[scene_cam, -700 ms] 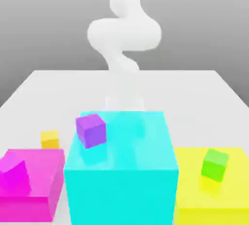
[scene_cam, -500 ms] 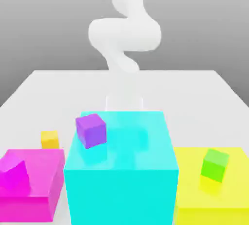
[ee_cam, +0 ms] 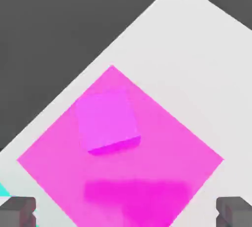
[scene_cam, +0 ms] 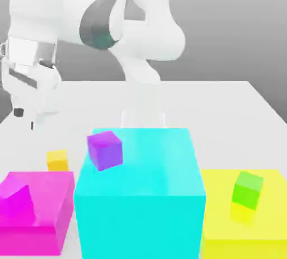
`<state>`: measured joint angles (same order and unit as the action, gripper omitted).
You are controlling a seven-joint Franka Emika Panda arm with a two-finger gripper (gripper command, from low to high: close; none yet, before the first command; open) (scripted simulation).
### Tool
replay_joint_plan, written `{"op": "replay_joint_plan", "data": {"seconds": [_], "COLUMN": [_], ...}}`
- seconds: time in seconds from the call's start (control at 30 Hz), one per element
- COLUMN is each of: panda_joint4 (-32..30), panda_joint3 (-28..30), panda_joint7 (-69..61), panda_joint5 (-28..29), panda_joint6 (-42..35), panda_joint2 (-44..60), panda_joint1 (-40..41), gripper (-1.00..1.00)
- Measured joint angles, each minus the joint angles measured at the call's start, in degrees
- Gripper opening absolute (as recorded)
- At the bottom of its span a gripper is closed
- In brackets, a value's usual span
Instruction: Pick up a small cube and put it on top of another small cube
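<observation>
Swinging in, gripper (scene_cam: 25, 119) hangs open, seemingly over magenta block (ee_cam: 123, 147).

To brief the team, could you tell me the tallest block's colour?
Cyan block, clearest in the exterior view.

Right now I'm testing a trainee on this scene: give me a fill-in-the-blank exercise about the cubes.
The small purple cube sits on the big ___ block.
The small bright green cube rests on the big ___ block.
The small yellow-orange cube lies on the white ___.
Missing words: cyan; yellow; table.
</observation>
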<state>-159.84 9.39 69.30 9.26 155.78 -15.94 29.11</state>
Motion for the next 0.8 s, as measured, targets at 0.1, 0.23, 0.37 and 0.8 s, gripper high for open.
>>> {"op": "replay_joint_plan", "data": {"seconds": [0.1,0.23,0.37,0.8], "panda_joint4": [-3.58,-8.39,-9.19,-7.08], "panda_joint3": [2.29,5.68,6.98,-8.45], "panda_joint7": [1.92,3.29,0.93,-8.24], "panda_joint5": [-0.15,-2.03,-7.25,-19.91], "panda_joint6": [3.12,7.34,12.59,23.77], "panda_joint2": [3.71,8.63,15.01,28.50], "panda_joint1": [3.02,6.16,5.48,17.79], "gripper": [0.00,0.00,0.00,-1.00]}}
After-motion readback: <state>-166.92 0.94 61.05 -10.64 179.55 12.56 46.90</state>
